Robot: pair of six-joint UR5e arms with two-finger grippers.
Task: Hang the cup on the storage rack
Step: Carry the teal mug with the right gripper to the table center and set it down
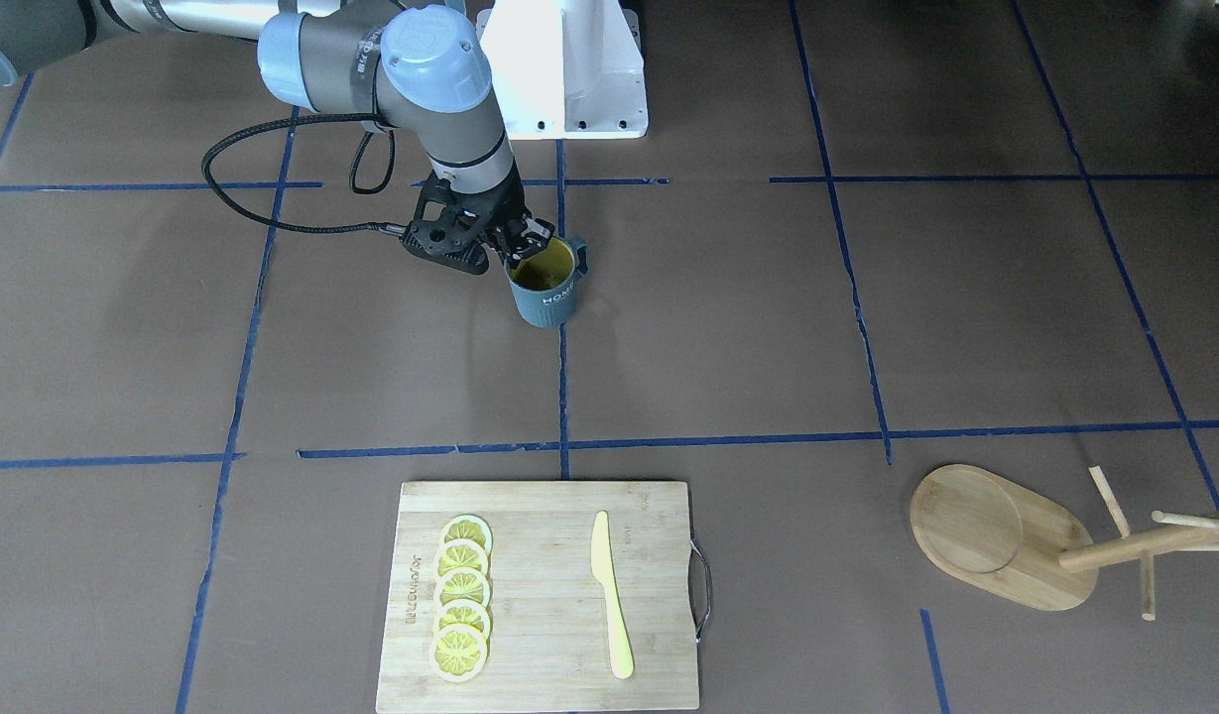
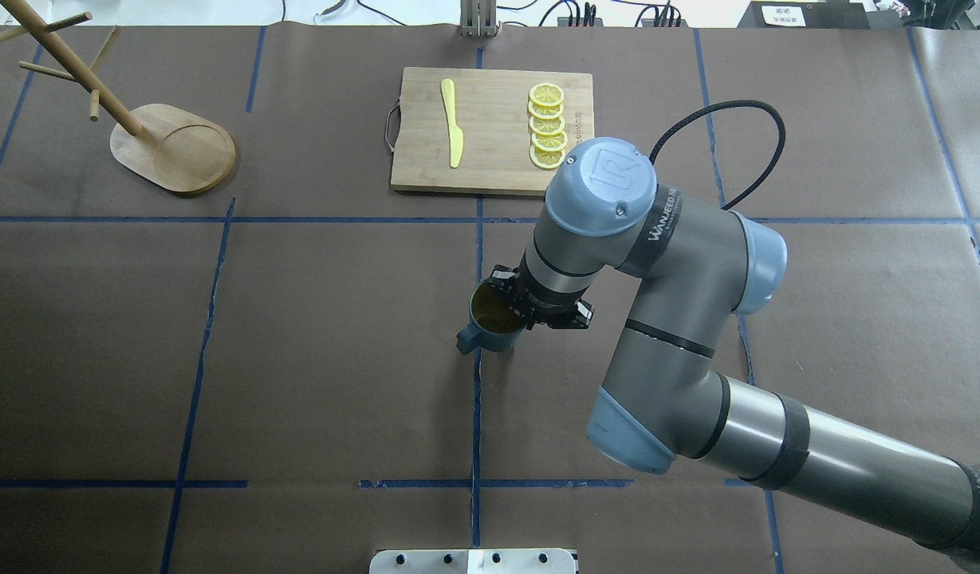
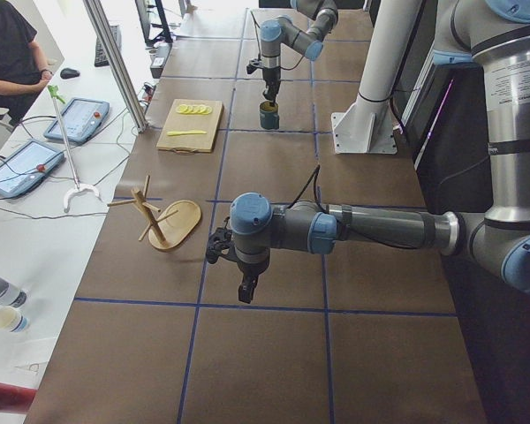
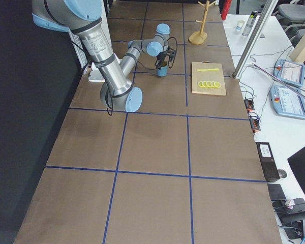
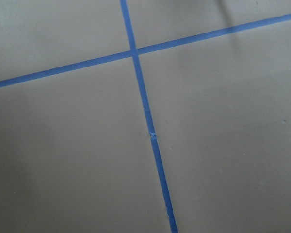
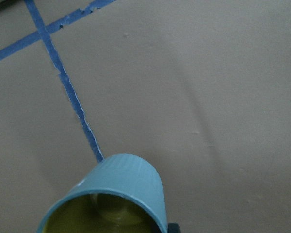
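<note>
The teal-grey cup (image 1: 545, 290) with a yellow inside and "HOME" lettering is upright near the table's middle, its handle toward the robot's left. It also shows in the overhead view (image 2: 492, 322) and the right wrist view (image 6: 117, 188). My right gripper (image 1: 526, 245) is shut on the cup's rim, one finger inside and one outside. The wooden storage rack (image 1: 1006, 540) stands upright at the far left corner (image 2: 175, 147), well away from the cup. My left gripper (image 3: 245, 287) hangs over bare table near the rack; I cannot tell if it is open or shut.
A bamboo cutting board (image 1: 549, 516) with a yellow knife (image 1: 609, 595) and several lemon slices (image 1: 462, 595) lies at the far edge, beyond the cup. Blue tape lines (image 5: 145, 107) cross the brown table cover. The white robot base (image 1: 567, 69) stands behind the cup.
</note>
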